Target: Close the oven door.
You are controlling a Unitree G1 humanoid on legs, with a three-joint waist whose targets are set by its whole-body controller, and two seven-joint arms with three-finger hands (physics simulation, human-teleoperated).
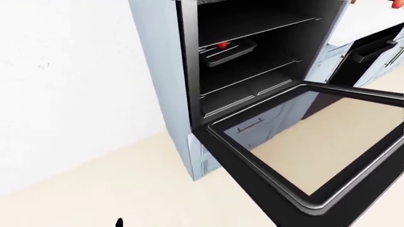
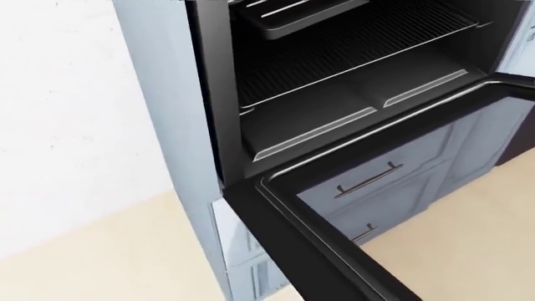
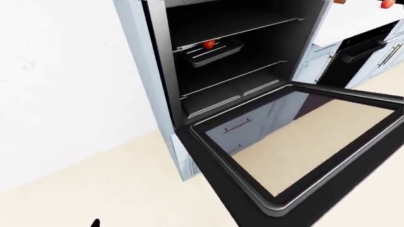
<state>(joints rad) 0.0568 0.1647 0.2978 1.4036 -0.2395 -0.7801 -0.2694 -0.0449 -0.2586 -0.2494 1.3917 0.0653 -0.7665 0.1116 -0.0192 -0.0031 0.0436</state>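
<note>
We are standing before the oven door (image 3: 297, 142), which is hanging fully open, lying flat and reaching toward us with its glass showing the floor beneath. Neither hand is showing, so we cannot tell their state. Beyond it, a tray (image 3: 211, 51) is sitting on a rack (image 3: 233, 71). We are judging the approach step underway; next, a hand needs getting under the door's near edge to lift.

Lowered oven door (image 3: 297, 142) across the approach; bare floor (image 3: 113, 189) at left.
</note>
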